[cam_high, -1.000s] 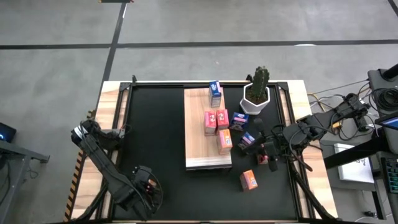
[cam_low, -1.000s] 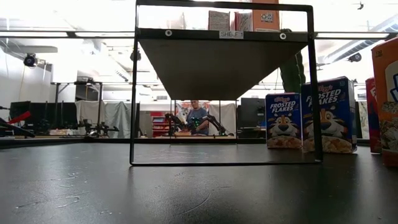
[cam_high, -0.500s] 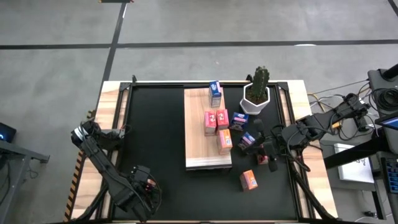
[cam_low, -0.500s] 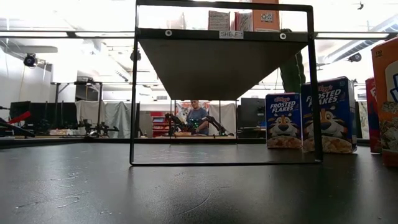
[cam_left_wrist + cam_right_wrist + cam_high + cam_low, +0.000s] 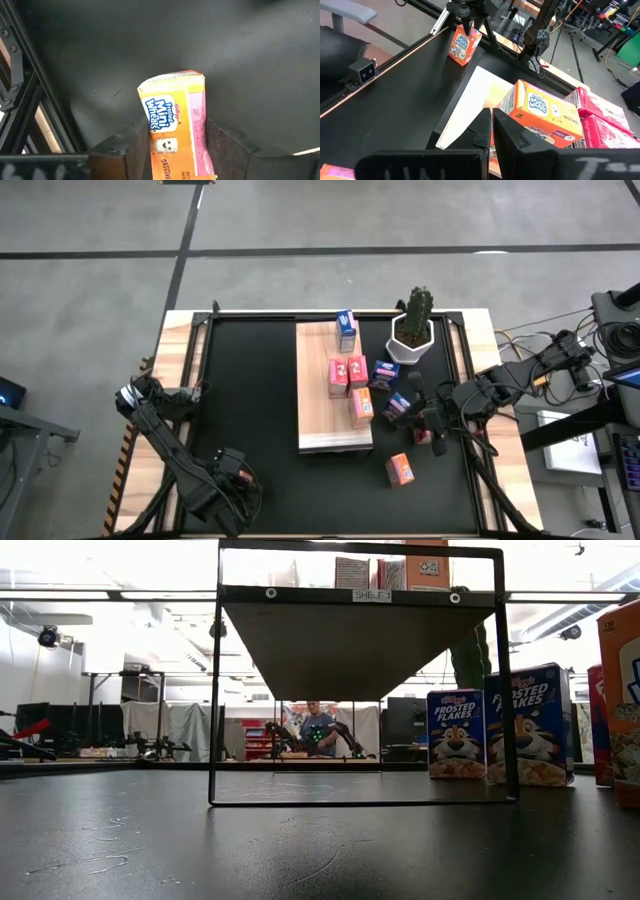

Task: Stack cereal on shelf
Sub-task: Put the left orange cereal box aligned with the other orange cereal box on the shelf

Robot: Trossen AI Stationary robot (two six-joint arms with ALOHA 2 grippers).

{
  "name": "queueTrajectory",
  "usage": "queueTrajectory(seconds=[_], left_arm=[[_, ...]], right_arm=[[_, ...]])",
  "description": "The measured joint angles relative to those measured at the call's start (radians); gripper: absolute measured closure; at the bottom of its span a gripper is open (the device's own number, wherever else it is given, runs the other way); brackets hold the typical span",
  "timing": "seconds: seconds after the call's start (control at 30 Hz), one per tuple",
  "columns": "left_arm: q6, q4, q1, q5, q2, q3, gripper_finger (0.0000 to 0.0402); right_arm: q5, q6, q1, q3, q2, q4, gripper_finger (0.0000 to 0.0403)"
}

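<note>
A: Item one, left gripper [image 5: 172, 145]?
B: Near corner of the black mat [image 5: 250, 380] on the left side. The fingers [image 5: 129, 145] stand either side of an orange Mini-Wheats box [image 5: 176, 125], close against its sides; whether they already press it, I cannot tell. The right wrist view shows that box upright on the mat under the left arm.

A: Item two, right gripper [image 5: 491, 131]?
B: Fingers closed together, nothing between them. It sits over the mat's right side, just beside the shelf [image 5: 318, 395].

A: Stock on the shelf?
B: One blue box [image 5: 346, 330] at the far end; pink-red boxes [image 5: 340, 373] mid-board; an orange box [image 5: 361, 406] nearer the front.

A: Stock off the shelf?
B: A loose orange box [image 5: 400, 469] on the mat by the near right corner; blue boxes between shelf and right gripper. A white-potted cactus [image 5: 412, 326] stands near the far right corner.
</note>
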Motion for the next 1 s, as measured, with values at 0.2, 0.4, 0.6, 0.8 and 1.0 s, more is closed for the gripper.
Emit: queueTrajectory(seconds=[0.2, 0.4, 0.6, 0.8, 1.0], left_arm=[[0.024, 0.004, 0.000, 0.000, -0.002, 0.007, 0.0254], [0.108, -0.088, 0.001, 0.000, -0.006, 0.127, 0.0253], [0.329, -0.168, 0.004, -0.057, -0.008, 0.321, 0.0253], [0.765, -0.167, 0.009, -0.324, -0.008, 0.503, 0.0254], [1.206, -0.168, 0.024, -0.578, -0.009, 0.671, 0.0254]], right_arm=[[0.000, 0.000, 0.000, 0.000, 0.000, 0.000, 0.0394], [0.000, 0.019, 0.000, 0.000, 0.000, 0.000, 0.0394], [0.000, 0.018, 0.000, 0.000, 0.000, 0.000, 0.0394], [0.000, 0.018, 0.000, 0.000, 0.000, 0.001, 0.0394], [0.000, 0.018, 0.000, 0.000, 0.000, 0.001, 0.0394]])
